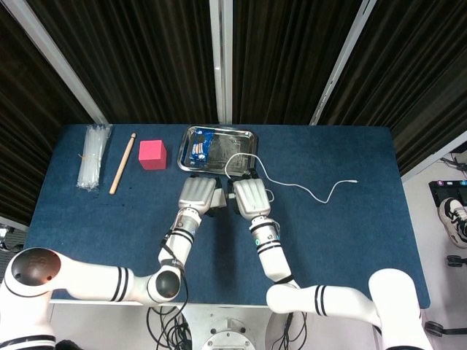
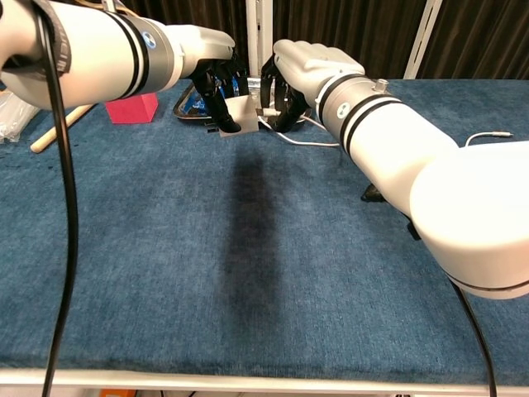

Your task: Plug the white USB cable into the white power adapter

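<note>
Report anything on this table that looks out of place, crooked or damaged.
Nothing stands out as damaged or spilled. The left hand holds the white adapter tilted, the right hand holds the cable end beside it, and the loose end trails across the cloth. The pink block, stick and tray sit tidily.
</note>
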`<state>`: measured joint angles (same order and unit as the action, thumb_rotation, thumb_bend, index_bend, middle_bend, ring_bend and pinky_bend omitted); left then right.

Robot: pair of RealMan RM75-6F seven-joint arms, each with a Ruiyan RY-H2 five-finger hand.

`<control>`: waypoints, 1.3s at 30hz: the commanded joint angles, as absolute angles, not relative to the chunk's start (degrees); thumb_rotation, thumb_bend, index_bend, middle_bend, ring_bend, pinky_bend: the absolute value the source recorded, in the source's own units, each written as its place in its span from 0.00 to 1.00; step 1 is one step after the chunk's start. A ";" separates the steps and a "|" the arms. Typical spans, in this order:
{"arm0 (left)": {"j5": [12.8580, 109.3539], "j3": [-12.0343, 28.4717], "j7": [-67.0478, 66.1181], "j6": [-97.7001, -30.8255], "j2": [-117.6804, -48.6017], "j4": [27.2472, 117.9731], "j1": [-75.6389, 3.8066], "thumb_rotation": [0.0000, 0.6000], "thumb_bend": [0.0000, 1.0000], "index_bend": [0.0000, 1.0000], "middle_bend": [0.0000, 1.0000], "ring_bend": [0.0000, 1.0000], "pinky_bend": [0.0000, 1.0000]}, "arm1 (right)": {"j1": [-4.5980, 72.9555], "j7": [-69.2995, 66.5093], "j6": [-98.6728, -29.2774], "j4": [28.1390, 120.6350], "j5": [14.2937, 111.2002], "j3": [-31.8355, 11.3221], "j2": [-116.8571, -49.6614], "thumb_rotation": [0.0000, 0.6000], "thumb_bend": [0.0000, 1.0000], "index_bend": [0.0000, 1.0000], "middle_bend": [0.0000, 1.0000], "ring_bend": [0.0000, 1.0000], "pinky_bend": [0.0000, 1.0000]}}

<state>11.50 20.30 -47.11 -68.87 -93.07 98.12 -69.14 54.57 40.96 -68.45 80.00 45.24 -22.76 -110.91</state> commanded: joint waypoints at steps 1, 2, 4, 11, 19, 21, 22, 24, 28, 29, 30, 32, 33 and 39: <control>11.47 20.26 -47.22 -68.93 -93.20 97.97 -69.15 1.00 0.27 0.47 0.54 0.44 0.18 | 54.55 40.96 -68.46 79.95 45.22 -22.73 -110.96 1.00 0.35 0.59 0.51 0.33 0.15; 11.44 20.25 -47.28 -68.95 -93.25 97.89 -69.15 1.00 0.27 0.47 0.54 0.44 0.18 | 54.56 41.01 -68.46 79.92 45.19 -22.71 -110.99 1.00 0.35 0.59 0.51 0.33 0.15; 11.38 20.25 -47.45 -69.00 -93.37 97.71 -69.20 1.00 0.27 0.47 0.54 0.44 0.18 | 54.58 41.10 -68.37 79.88 45.07 -22.70 -111.03 1.00 0.35 0.59 0.51 0.33 0.15; 10.72 20.55 -48.03 -68.70 -93.42 97.54 -69.42 1.00 0.27 0.47 0.54 0.44 0.18 | 54.69 41.26 -68.45 79.74 45.26 -22.54 -111.35 1.00 0.35 0.59 0.51 0.33 0.14; 9.70 20.88 -48.75 -68.69 -93.69 97.00 -69.80 1.00 0.27 0.47 0.54 0.44 0.18 | 54.75 41.67 -68.82 79.73 45.05 -22.68 -111.79 1.00 0.35 0.59 0.51 0.33 0.14; 9.56 20.90 -48.82 -68.57 -93.78 96.82 -69.84 1.00 0.27 0.47 0.54 0.44 0.18 | 54.74 41.63 -68.71 79.78 44.99 -22.68 -111.83 1.00 0.35 0.59 0.51 0.33 0.14; 9.49 20.97 -48.76 -68.50 -93.85 96.75 -69.84 1.00 0.27 0.47 0.54 0.44 0.18 | 54.74 41.60 -68.64 79.81 45.00 -22.66 -111.85 1.00 0.35 0.59 0.51 0.33 0.14; 9.46 21.05 -48.65 -68.42 -93.92 96.67 -69.81 1.00 0.27 0.47 0.54 0.44 0.18 | 54.74 41.52 -68.49 79.84 44.94 -22.67 -111.87 1.00 0.35 0.59 0.50 0.33 0.14; 9.53 20.97 -48.75 -68.31 -93.96 96.50 -69.81 1.00 0.27 0.47 0.54 0.44 0.18 | 54.67 41.39 -68.21 79.97 44.91 -22.57 -111.80 1.00 0.34 0.57 0.50 0.33 0.13; 9.55 20.96 -48.71 -68.26 -93.93 96.52 -69.77 1.00 0.27 0.47 0.54 0.44 0.18 | 54.60 41.35 -68.15 80.08 44.91 -22.52 -111.70 1.00 0.34 0.55 0.50 0.33 0.13; 9.54 20.94 -48.66 -68.15 -93.85 96.58 -69.69 1.00 0.27 0.47 0.54 0.44 0.18 | 54.46 41.27 -68.15 80.25 44.91 -22.46 -111.53 1.00 0.33 0.53 0.50 0.33 0.13; 9.69 20.85 -48.61 -68.09 -93.73 96.58 -69.58 1.00 0.27 0.47 0.54 0.44 0.18 | 54.23 41.11 -68.22 80.47 44.94 -22.42 -111.24 1.00 0.32 0.48 0.49 0.33 0.13; 9.75 20.80 -48.58 -68.04 -93.68 96.58 -69.53 1.00 0.27 0.47 0.54 0.44 0.18 | 54.10 41.03 -68.22 80.56 44.93 -22.41 -111.08 1.00 0.30 0.45 0.49 0.32 0.13; 9.76 20.67 -48.51 -67.49 -93.34 96.46 -69.36 1.00 0.27 0.47 0.54 0.44 0.18 | 53.39 40.39 -68.10 81.16 44.80 -22.33 -110.07 1.00 0.27 0.35 0.46 0.32 0.12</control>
